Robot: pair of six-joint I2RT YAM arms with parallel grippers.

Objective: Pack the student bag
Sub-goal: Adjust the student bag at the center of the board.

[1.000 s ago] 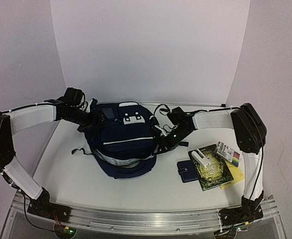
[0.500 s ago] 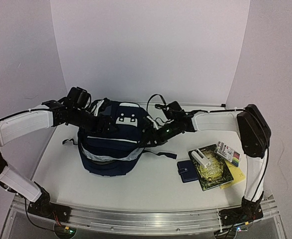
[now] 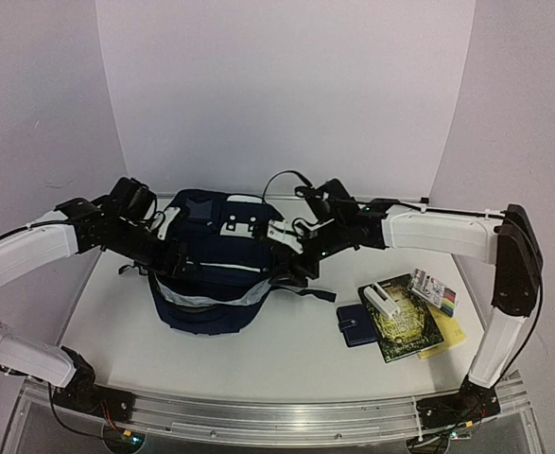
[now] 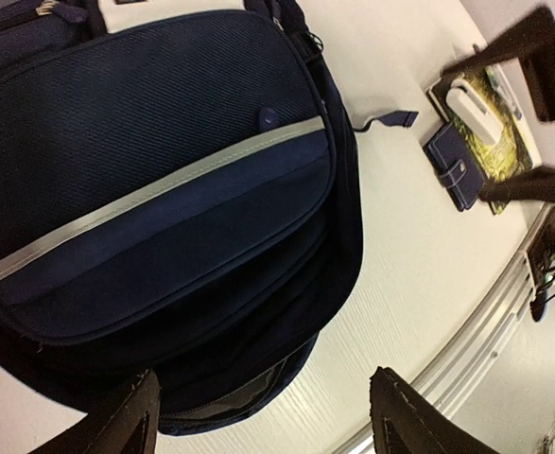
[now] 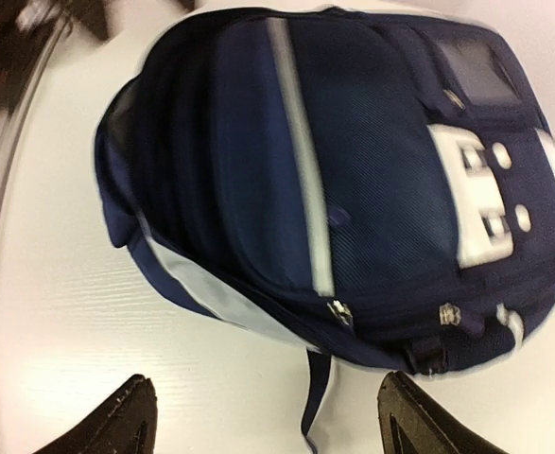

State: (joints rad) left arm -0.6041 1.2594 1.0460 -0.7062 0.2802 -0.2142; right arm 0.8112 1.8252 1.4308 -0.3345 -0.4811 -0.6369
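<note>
My left gripper (image 4: 258, 421) hangs just over the student bag (image 3: 211, 274), fingers spread wide with nothing between them. Its wrist view shows the bag's navy front pocket and a pale stripe across it. My right gripper (image 5: 268, 416) is likewise spread and empty, poised at the bag's right flank, where a dark strap (image 3: 305, 291) trails onto the white table (image 3: 286, 355). The bag lies flat, front face up, left of the table's centre and between my two arms, its white patch (image 3: 244, 225) with dark dots toward the far wall. Whether either gripper touches the fabric I cannot tell. Well apart to the right lies a small navy wallet (image 3: 356, 324). Just beside it is a dark green book (image 3: 407, 326) with a small white object (image 3: 381, 301) on top, and a pack of coloured markers (image 3: 435, 290) and a yellow pad (image 3: 450, 333) lie at the book's far side.
</note>
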